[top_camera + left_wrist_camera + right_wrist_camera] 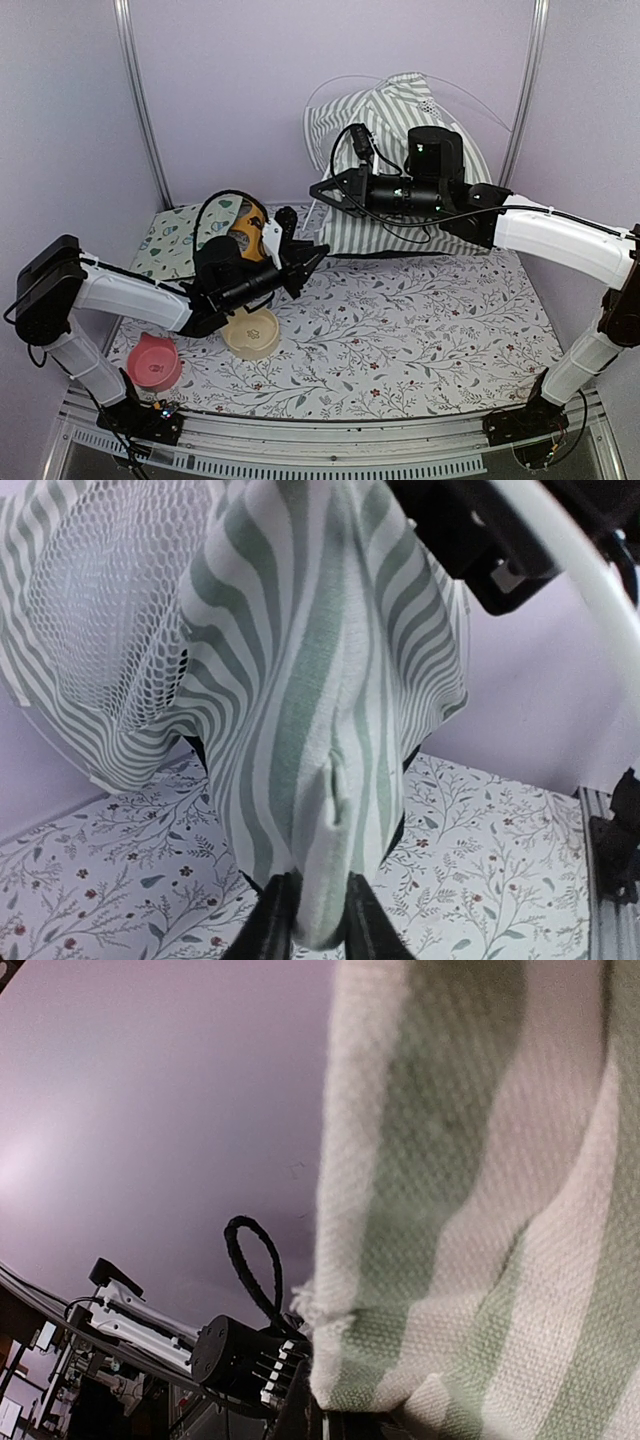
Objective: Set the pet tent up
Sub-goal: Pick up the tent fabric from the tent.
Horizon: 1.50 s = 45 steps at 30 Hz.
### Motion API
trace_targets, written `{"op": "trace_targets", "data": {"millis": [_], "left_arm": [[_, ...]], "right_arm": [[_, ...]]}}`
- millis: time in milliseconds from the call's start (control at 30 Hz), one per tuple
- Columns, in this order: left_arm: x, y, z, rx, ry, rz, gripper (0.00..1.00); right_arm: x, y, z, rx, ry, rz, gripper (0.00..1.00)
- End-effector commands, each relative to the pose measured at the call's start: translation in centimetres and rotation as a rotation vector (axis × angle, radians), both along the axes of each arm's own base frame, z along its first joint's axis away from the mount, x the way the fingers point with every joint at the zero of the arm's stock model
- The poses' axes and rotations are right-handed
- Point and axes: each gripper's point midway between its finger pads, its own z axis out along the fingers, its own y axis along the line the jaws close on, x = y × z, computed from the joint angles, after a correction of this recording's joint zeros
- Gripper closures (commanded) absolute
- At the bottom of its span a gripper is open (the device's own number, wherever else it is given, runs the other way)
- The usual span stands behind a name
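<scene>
The pet tent (pixel 400 120), grey-green and white striped, slumps at the back of the table with a thin white pole (pixel 480 100) arcing over it. My left gripper (pixel 318 256) is at its lower left corner. In the left wrist view, the two black fingers (pixel 272 920) pinch a hanging fold of the striped fabric (pixel 310 700), and the lace door flap (pixel 110 610) hangs to the left. My right gripper (pixel 322 188) reaches in from the right, higher up, at the tent's left edge. In the right wrist view, it is shut on a striped hem (pixel 420 1290).
A pink bowl (pixel 155 362) and a cream bowl (pixel 251 332) sit on the floral tablecloth (pixel 420 330) under my left arm. A cream mat with teal shapes (pixel 180 240) lies at back left, with an orange-and-black object (pixel 245 222) on it. Metal posts (pixel 140 100) flank the back wall.
</scene>
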Motion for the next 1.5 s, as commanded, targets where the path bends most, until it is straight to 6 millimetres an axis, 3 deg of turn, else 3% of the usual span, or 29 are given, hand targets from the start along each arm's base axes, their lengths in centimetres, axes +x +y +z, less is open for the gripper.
{"op": "trace_targets", "data": {"millis": [0,400,567,1467], "left_arm": [[0.4,-0.2,1.5,-0.030,-0.038,0.000,0.99],[-1.7,0.9,1.5,0.032,-0.109,0.082,1.00],[-1.6,1.3,1.2,0.037,-0.098,0.099,1.00],[-1.6,1.3,2.0,0.025,-0.102,0.096,1.00]], "right_arm": [[1.2,-1.5,3.2,0.039,-0.077,-0.074,1.00],[5.0,-3.9,0.8,-0.130,-0.201,-0.303,1.00],[4.7,-3.9,1.1,-0.118,-0.213,-0.287,1.00],[4.0,-3.2,-3.0,-0.166,-0.141,-0.225,1.00]]}}
